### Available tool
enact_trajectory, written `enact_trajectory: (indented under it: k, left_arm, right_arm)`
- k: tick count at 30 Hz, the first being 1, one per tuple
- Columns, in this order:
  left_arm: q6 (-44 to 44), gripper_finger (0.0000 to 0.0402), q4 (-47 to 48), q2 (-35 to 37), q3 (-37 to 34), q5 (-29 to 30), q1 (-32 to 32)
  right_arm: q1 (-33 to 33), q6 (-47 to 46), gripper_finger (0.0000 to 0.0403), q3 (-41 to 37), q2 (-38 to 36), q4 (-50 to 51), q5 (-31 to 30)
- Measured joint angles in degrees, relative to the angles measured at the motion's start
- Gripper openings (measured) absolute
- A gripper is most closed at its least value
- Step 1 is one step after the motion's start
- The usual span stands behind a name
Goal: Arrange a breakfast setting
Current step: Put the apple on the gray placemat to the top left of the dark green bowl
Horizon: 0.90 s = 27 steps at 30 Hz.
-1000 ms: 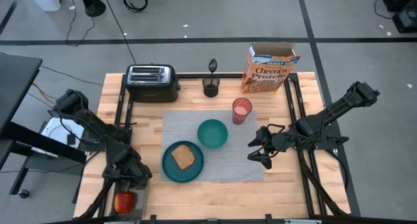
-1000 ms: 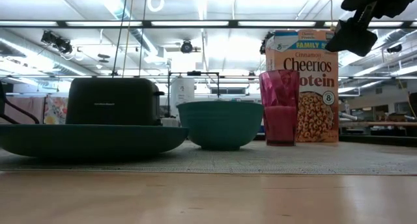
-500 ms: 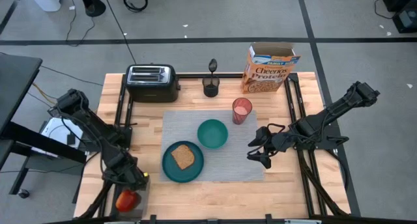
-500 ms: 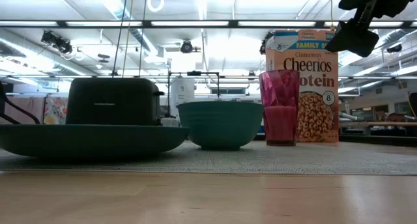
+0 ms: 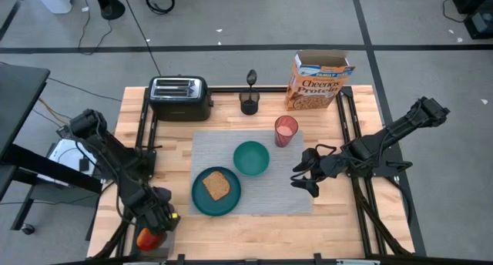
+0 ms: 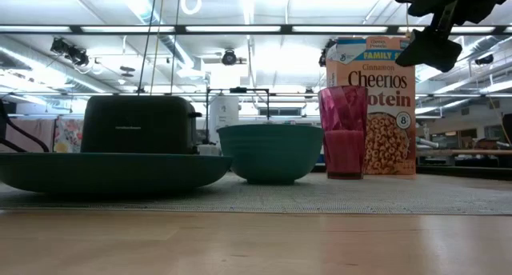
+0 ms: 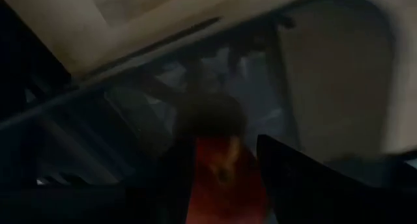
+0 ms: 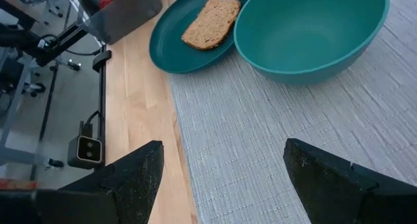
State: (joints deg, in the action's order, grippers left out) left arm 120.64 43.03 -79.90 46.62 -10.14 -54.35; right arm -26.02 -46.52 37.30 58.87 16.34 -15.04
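Observation:
The red apple point(image 5: 145, 239) is at the table's near left corner, with my left gripper point(image 5: 153, 228) over it and part open; the left wrist view shows the apple point(image 7: 218, 175) beyond the dark fingers. A toast slice point(image 5: 216, 185) lies on the teal plate point(image 5: 199, 206), which sits on the grey placemat point(image 5: 266, 199) beside the teal bowl point(image 5: 251, 158) and the pink cup point(image 5: 286, 131). The Cheerios box point(image 5: 317, 82) stands upright at the far edge. My right gripper point(image 5: 303, 177) hovers open above the placemat's right part. My left gripper has its two fingers above the apple, not around its sides. The fingers come from above, pointing steeply down. The gripper hides part of the apple, so I cannot tell whether the apple's underside is on the table.
A black toaster point(image 5: 179, 97) stands at the far left. A small black cup point(image 5: 249, 103) with a utensil in it stands at the far middle. Black rails point(image 5: 143, 145) run along both table sides. Bare wood lies in front of the placemat.
My left gripper has shifted a little to the right and rolled about its wrist, so it now covers more of the apple. The apple stays at the near left corner. My right arm has kept still.

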Motion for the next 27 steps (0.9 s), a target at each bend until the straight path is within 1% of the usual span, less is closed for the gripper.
enact_trajectory:
  k: [4,11,15,17,20,27]
  left_arm:
    - [-1.1,0.0171,-0.7,-2.9,-0.1,-0.8,-1.5]
    - [-2.6,0.0171,-5.4,-3.7,-0.1,-0.4,-3.1]
    - [-1.8,0.0171,-3.7,-3.7,-0.1,-0.4,-4.4]
    - [-1.5,0.017,-3.5,-3.7,-0.1,0.6,-5.0]
    - [-3.5,0.0154,-4.7,-3.7,-0.1,2.7,-5.7]
    - [-3.9,0.0114,-2.7,-3.9,-0.1,2.9,-6.4]
  right_arm:
    - [0.0,-1.9,0.032,0.0,0.0,0.0,0.0]
    - [0.8,-2.0,0.032,0.0,0.0,0.0,-0.1]
    - [1.5,-2.0,0.032,0.0,0.0,-0.7,-0.3]
    - [1.8,-2.0,0.032,0.0,0.0,-1.0,-0.3]
    - [2.2,-2.0,0.032,0.0,0.0,-1.3,-0.3]
    - [2.6,-2.0,0.032,0.0,0.0,-1.3,-0.3]
